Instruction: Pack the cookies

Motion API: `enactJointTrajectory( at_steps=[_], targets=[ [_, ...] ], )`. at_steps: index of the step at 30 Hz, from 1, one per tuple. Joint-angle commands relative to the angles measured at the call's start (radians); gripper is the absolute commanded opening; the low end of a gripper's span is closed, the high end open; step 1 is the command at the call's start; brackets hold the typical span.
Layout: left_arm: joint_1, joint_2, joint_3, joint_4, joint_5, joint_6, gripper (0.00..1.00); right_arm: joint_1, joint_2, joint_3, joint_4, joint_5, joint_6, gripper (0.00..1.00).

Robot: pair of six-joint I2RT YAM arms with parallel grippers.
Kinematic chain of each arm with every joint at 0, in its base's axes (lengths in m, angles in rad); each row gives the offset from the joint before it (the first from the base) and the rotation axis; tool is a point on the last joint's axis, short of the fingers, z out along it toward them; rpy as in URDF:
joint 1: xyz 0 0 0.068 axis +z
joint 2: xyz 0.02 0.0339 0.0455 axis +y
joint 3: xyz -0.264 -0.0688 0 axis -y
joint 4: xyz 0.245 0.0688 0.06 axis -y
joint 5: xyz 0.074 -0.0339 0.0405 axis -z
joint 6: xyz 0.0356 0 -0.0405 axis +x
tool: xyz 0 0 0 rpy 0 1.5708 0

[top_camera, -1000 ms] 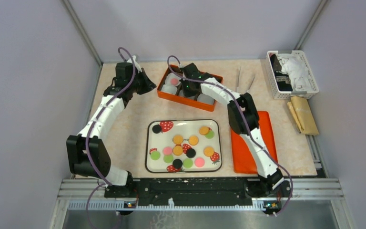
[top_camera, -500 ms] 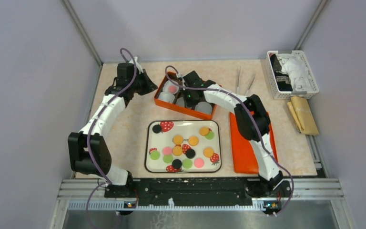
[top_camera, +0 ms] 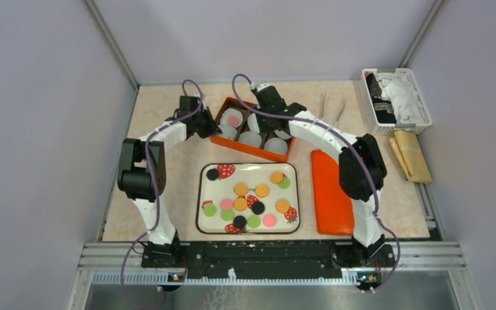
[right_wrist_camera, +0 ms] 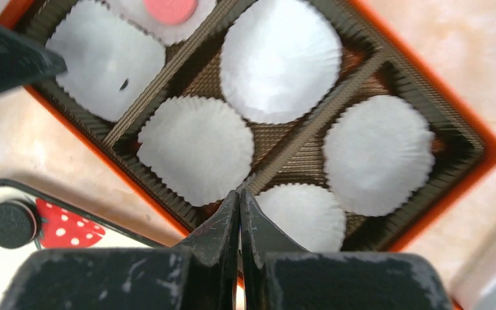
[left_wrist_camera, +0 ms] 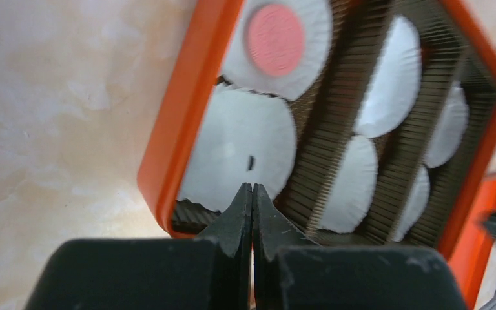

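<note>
Several orange, pink, green and black cookies lie on the strawberry-print tray. One pink cookie rests in a white paper cup inside the orange box. The other cups in the box hold nothing. My left gripper is shut and empty at the box's left edge, just over the corner cup. Over the box's far right side hangs my right gripper, also shut on nothing. A black cookie shows on the tray's corner.
An orange lid lies right of the tray. A white basket with cloths stands at the back right, brown packets beside it. Metal tongs lie behind the lid. Grey walls enclose the table on three sides.
My left arm has lowered its gripper to the box's left edge. The right arm's elbow moved right and its gripper drew back over the box.
</note>
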Motion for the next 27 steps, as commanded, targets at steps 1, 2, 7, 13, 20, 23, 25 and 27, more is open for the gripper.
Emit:
enactJointTrajectory(
  at_steps=[1, 2, 7, 13, 20, 23, 25, 27],
  targets=[
    [-0.005, 0.045, 0.044, 0.039, -0.019, -0.014, 0.00, -0.002, -0.102, -0.034, -0.003, 0.169, 0.026, 0.00],
    [-0.006, 0.044, 0.036, 0.038, -0.023, -0.015, 0.00, -0.010, -0.111, -0.050, -0.001, 0.178, 0.032, 0.00],
    [-0.017, 0.027, -0.010, 0.040, -0.049, -0.006, 0.00, -0.081, -0.145, -0.107, -0.004, 0.180, 0.102, 0.00],
    [-0.035, -0.029, -0.042, -0.009, -0.037, -0.007, 0.00, -0.206, -0.162, -0.152, -0.044, 0.239, 0.178, 0.02],
    [-0.055, -0.140, -0.086, -0.046, -0.023, -0.006, 0.00, -0.301, -0.133, -0.129, -0.100, 0.309, 0.187, 0.40],
    [-0.056, -0.186, -0.077, -0.049, -0.006, -0.005, 0.00, -0.312, -0.068, -0.074, -0.153, 0.345, 0.186, 0.54],
    [-0.057, -0.222, -0.066, -0.051, 0.004, -0.007, 0.00, -0.327, -0.021, -0.031, -0.185, 0.336, 0.194, 0.55],
    [-0.059, -0.259, -0.052, -0.053, 0.008, -0.007, 0.00, -0.340, 0.013, -0.005, -0.201, 0.334, 0.202, 0.55]
  ],
)
